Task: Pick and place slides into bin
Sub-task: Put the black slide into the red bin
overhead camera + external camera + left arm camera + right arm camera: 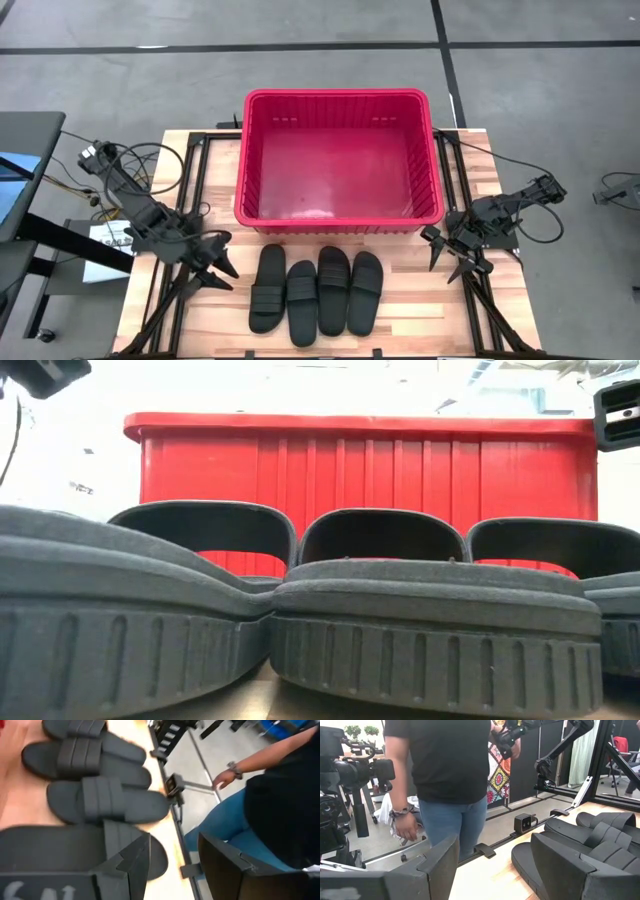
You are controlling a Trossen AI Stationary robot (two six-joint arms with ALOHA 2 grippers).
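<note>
Four black slides [318, 290] lie side by side, soles down, on the wooden table near its near edge, just in front of the red bin [338, 96]. In the low view the slides [420, 630] fill the foreground and the bin [360, 460] stands behind them. My left gripper [228, 260] is open and empty, left of the slides; its wrist view [175, 865] shows the slides [105, 800] ahead. My right gripper [443, 266] is open and empty, right of the slides; its wrist view [495, 865] shows the slides [590, 840] ahead.
The bin's inside shows nothing in it. Black arm frames run along the table's left [190, 200] and right [450, 180] sides. A person [450, 770] stands beside the table, also in the left wrist view [280, 795]. A camera rig [350, 775] stands off the table.
</note>
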